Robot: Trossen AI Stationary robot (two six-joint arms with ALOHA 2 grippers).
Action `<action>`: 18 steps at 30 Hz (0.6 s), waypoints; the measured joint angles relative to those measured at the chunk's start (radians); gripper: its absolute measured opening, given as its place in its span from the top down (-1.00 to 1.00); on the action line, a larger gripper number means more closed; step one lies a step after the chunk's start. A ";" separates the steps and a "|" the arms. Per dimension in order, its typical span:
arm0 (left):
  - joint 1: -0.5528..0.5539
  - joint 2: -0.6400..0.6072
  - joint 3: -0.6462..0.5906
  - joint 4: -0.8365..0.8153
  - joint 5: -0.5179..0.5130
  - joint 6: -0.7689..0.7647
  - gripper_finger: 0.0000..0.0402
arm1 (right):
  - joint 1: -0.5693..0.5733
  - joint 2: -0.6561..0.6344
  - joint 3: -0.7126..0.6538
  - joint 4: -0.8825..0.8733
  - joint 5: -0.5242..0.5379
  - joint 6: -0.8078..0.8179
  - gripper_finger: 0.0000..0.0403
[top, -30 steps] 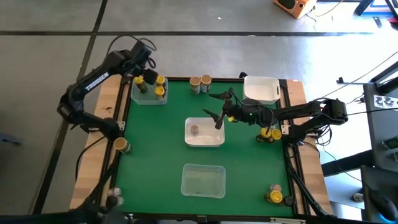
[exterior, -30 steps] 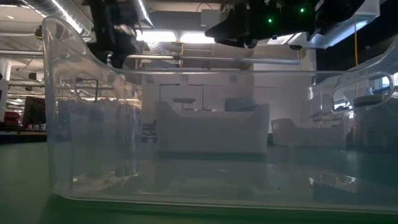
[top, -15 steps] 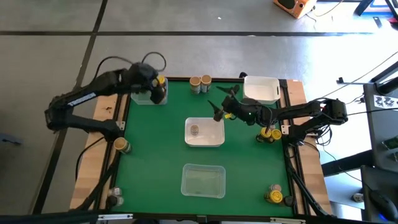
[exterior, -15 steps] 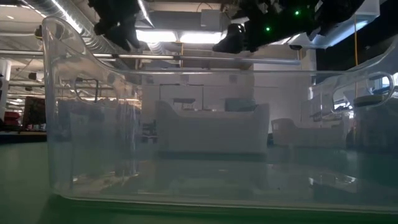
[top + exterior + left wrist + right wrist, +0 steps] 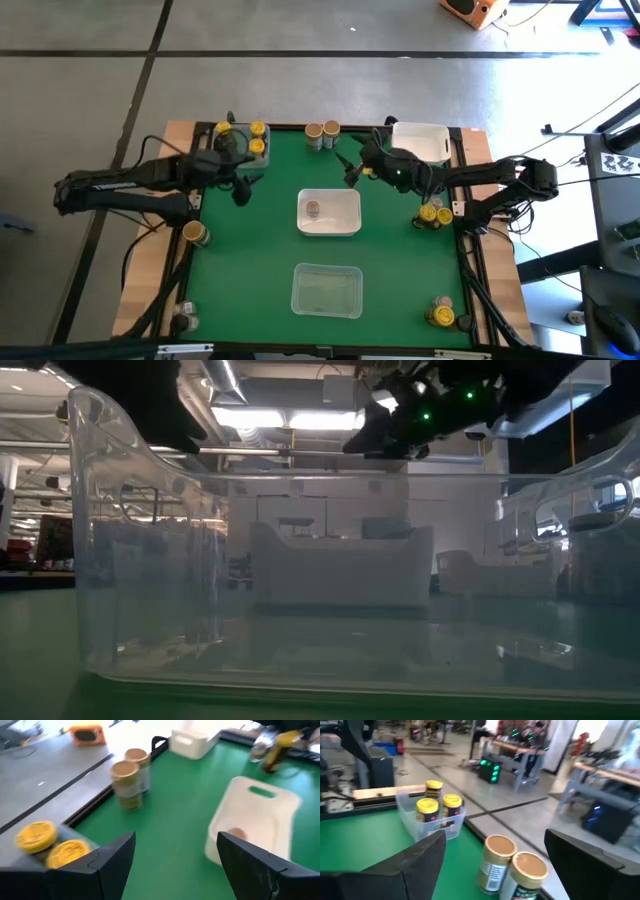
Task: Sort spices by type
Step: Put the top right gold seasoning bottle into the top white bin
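Observation:
Three yellow-lidded jars (image 5: 255, 146) stand in a clear bin (image 5: 236, 158) at the far left corner. Two tan-lidded jars (image 5: 321, 134) stand upright on the mat by the far edge. One jar (image 5: 313, 208) sits in the centre bin (image 5: 345, 213). My left gripper (image 5: 240, 182) is open and hovers just near of the clear bin; its wrist view shows the tan jars (image 5: 129, 779) ahead of the empty gripper (image 5: 175, 870). My right gripper (image 5: 358, 166) is open, right of the tan jars (image 5: 512, 862), facing them.
A white bin (image 5: 420, 143) sits at the far right, and a clear bin (image 5: 326, 290) near the front fills the low view. More yellow jars stand at the right edge (image 5: 433, 214) and the near right corner (image 5: 440, 316). A lone jar (image 5: 195, 234) stands on the left rim.
My left gripper has swung away from the clear bin with the yellow jars, toward the near edge and out over the green mat. My right gripper has drifted from above the centre bin toward the far edge and the tan jars, turning as it went.

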State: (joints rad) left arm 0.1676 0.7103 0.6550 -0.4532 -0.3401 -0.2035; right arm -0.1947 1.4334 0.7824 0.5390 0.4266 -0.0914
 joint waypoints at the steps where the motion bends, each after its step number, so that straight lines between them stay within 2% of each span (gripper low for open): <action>1: -0.015 -0.017 -0.026 0.030 0.000 0.000 -0.39 | -0.016 0.000 0.017 -0.033 -0.033 0.015 -0.67; 8: -0.096 -0.073 -0.147 0.162 0.000 0.031 -0.39 | -0.152 0.009 0.160 -0.369 -0.223 0.061 -0.67; 13: -0.109 -0.073 -0.177 0.201 0.000 0.139 -0.39 | -0.214 0.008 0.179 -0.388 -0.263 0.041 -0.67; 18: -0.106 -0.073 -0.178 0.354 -0.001 0.288 -0.39 | -0.219 0.008 0.179 -0.383 -0.263 0.137 -0.67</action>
State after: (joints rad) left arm 0.0612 0.6369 0.4770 -0.0996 -0.3408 0.0843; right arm -0.4136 1.4418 0.9615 0.1560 0.1638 0.0457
